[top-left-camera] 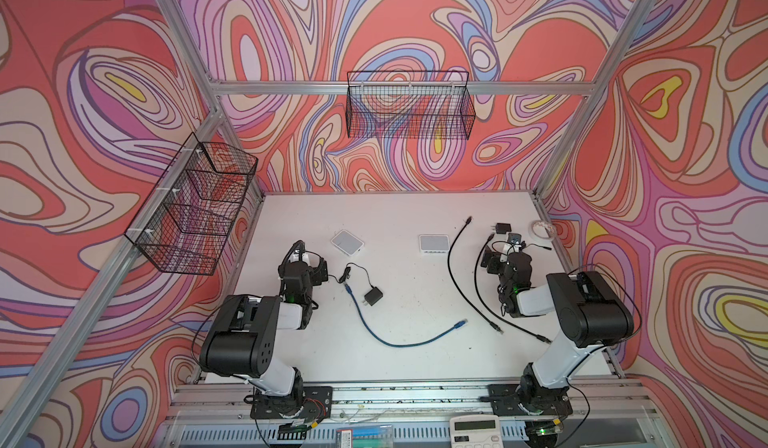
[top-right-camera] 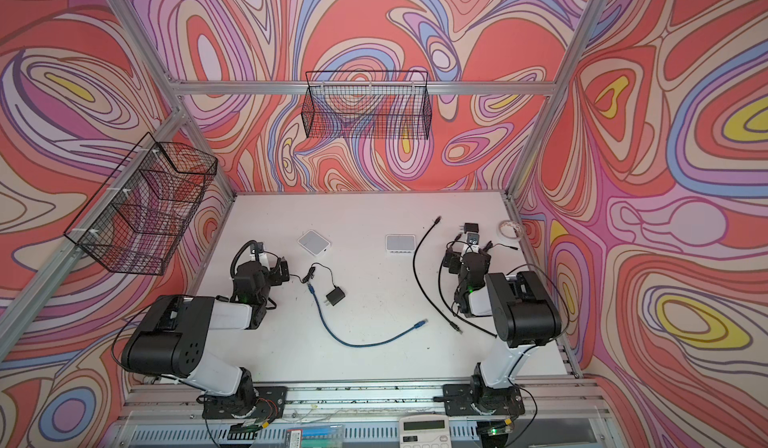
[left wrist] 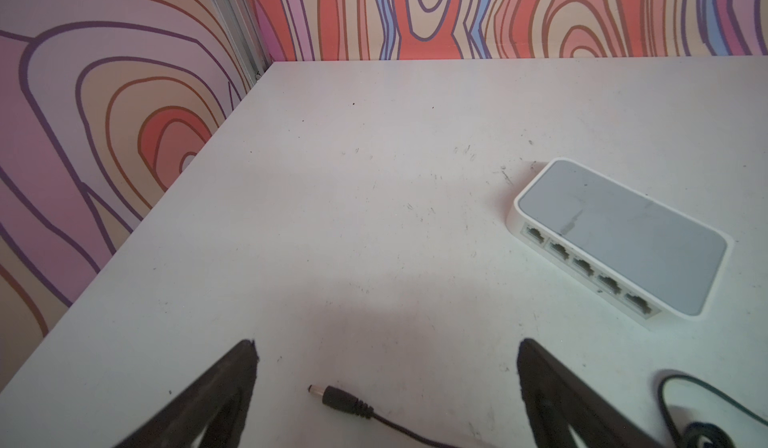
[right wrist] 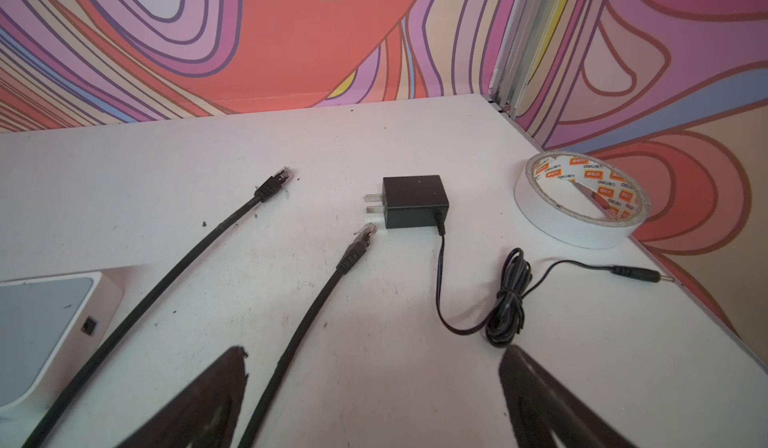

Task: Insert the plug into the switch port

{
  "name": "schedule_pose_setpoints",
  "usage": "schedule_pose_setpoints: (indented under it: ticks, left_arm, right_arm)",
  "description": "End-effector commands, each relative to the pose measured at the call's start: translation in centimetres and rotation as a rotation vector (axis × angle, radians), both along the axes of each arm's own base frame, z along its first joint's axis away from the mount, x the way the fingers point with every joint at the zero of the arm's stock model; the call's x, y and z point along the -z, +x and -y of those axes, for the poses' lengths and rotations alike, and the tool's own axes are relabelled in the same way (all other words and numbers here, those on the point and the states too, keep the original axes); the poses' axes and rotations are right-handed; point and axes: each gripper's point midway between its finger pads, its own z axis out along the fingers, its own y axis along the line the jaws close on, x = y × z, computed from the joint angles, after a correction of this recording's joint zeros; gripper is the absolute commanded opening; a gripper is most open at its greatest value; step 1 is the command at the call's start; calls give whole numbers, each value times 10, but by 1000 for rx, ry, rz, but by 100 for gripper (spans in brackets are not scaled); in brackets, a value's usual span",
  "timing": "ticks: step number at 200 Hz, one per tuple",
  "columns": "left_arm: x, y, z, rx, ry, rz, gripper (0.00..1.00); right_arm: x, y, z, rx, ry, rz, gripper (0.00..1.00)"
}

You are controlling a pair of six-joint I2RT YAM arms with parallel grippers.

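A white switch (left wrist: pixel 623 238) with a grey top and a row of ports lies on the table (left wrist: pixel 374 217); in both top views it sits at the left (top-left-camera: pixel 347 242) (top-right-camera: pixel 313 242). A second switch (top-left-camera: pixel 434 243) (right wrist: pixel 41 334) lies mid-table. My left gripper (left wrist: pixel 386 344) (top-left-camera: pixel 322 267) is open, its fingers apart on either side of a black barrel plug (left wrist: pixel 332 396) that rests on the table untouched. My right gripper (right wrist: pixel 374 349) (top-left-camera: pixel 492 259) is open and empty above a black network cable (right wrist: pixel 316 300) ending in a clear plug (right wrist: pixel 365 231).
A blue network cable (top-left-camera: pixel 399 342) curves across the table's front. Another black cable (right wrist: pixel 187 259), a black adapter (right wrist: pixel 415 201) with its coiled lead and barrel plug (right wrist: pixel 636 275), and a tape roll (right wrist: pixel 582 201) lie at the back right. A second adapter (top-left-camera: pixel 371 296) lies near the left arm.
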Motion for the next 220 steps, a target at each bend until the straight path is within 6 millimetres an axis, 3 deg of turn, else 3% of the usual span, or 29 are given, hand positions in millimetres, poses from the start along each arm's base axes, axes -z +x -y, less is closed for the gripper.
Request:
schedule_pose_setpoints:
  ticks: [1,138,166,205,220]
  left_arm:
    - [-10,5,-3,-12,-5,30,100]
    - [-11,5,-2,-10,-4,31,100]
    - [-13,5,13,79,3,14,100]
    - [-27,5,9,22,50,1,100]
    - [-32,6,21,39,91,-66,100]
  right_arm:
    - [-9,3,0,-1,6,27,98]
    - [-11,2,1,3,3,33,98]
    - [-13,1,2,8,3,41,99]
    - [-35,6,3,13,-2,5,98]
    - [-47,5,3,15,2,-6,98]
